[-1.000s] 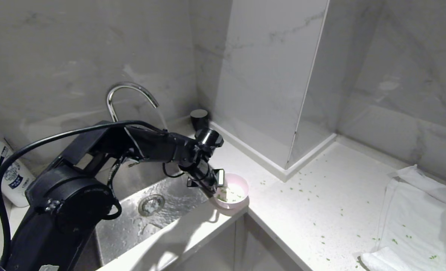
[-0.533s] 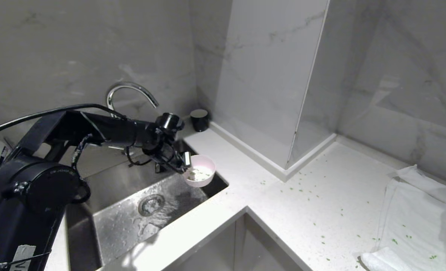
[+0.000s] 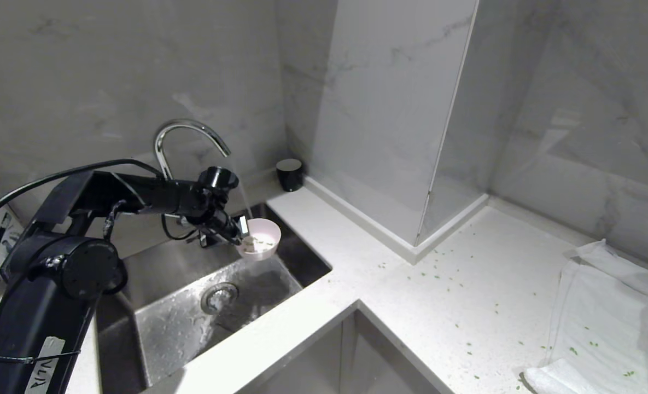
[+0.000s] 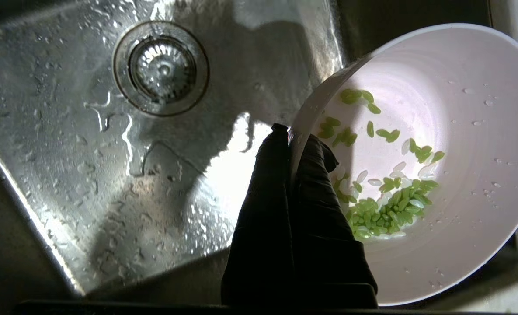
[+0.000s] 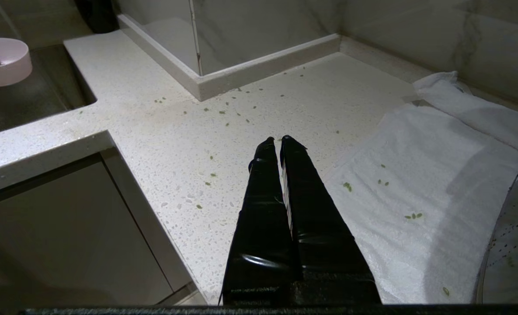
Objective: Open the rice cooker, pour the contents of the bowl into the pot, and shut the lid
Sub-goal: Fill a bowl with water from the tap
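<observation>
My left gripper point(image 3: 241, 229) is shut on the near rim of the small pale pink bowl point(image 3: 263, 242) and holds it above the steel sink, right under the tap's thin stream of water. In the left wrist view the fingers point(image 4: 263, 183) pinch the bowl point(image 4: 460, 131) wall, one inside and one outside. The contents of the bowl point(image 4: 390, 205) are green and whitish bits heaped low inside, with water drops around. My right gripper point(image 5: 276, 139) hangs shut and empty over the white counter. The rice cooker, its pot and its lid are out of view.
The curved chrome faucet point(image 3: 184, 131) runs into the sink point(image 3: 181, 339), whose drain point(image 3: 220, 297) is wet. A black cup point(image 3: 290, 174) stands at the back corner. Green bits point(image 3: 438, 273) litter the counter. A white towel point(image 3: 602, 323) lies at the right.
My left arm has swung the bowl from the counter's edge leftward and back over the sink, bringing it under the tap's stream. The right arm has not moved.
</observation>
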